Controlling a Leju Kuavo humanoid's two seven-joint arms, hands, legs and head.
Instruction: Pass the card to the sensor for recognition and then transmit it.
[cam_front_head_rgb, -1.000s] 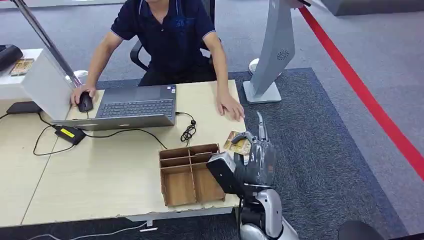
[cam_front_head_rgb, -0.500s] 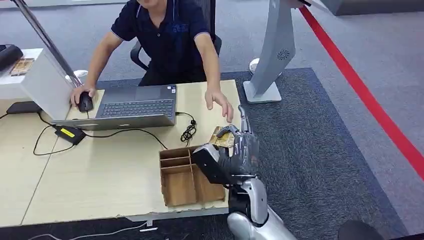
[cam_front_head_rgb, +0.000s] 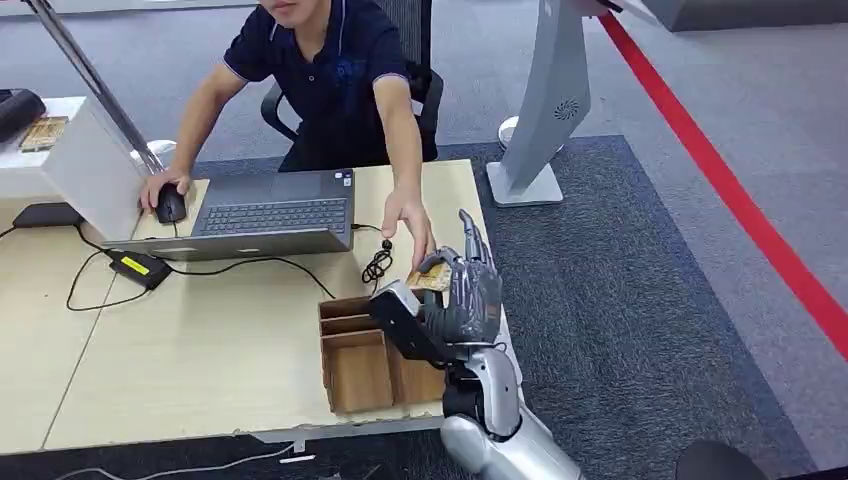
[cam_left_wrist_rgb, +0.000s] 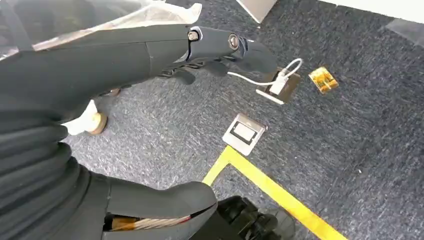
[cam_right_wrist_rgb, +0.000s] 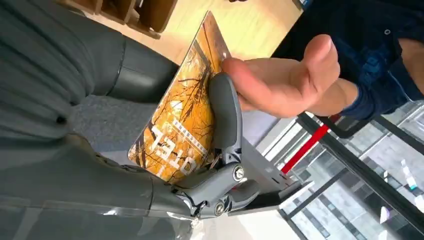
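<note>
An orange card with a tree print (cam_front_head_rgb: 430, 279) (cam_right_wrist_rgb: 185, 125) is pinched in my right hand (cam_front_head_rgb: 465, 292) (cam_right_wrist_rgb: 60, 115), which is raised over the table's right edge. In the right wrist view my index finger presses on the card's face. A seated person in a dark blue shirt reaches out a hand (cam_front_head_rgb: 410, 222) (cam_right_wrist_rgb: 280, 80), and its fingertips touch the card's far edge. The grey sensor stand (cam_front_head_rgb: 545, 110) rises from the carpet behind the table's right end. My left hand (cam_left_wrist_rgb: 100, 65) hangs over the floor, fingers apart, holding nothing.
A brown divided box (cam_front_head_rgb: 365, 355) sits on the table (cam_front_head_rgb: 200, 340) just below my right hand. A laptop (cam_front_head_rgb: 270, 215), a mouse (cam_front_head_rgb: 170, 205) under the person's other hand, and black cables (cam_front_head_rgb: 377, 262) lie further in. A red floor line (cam_front_head_rgb: 720, 180) runs at right.
My right hand has carried the card left and away from me, over the table. The person's hand has lifted off the table and come down to the card.
</note>
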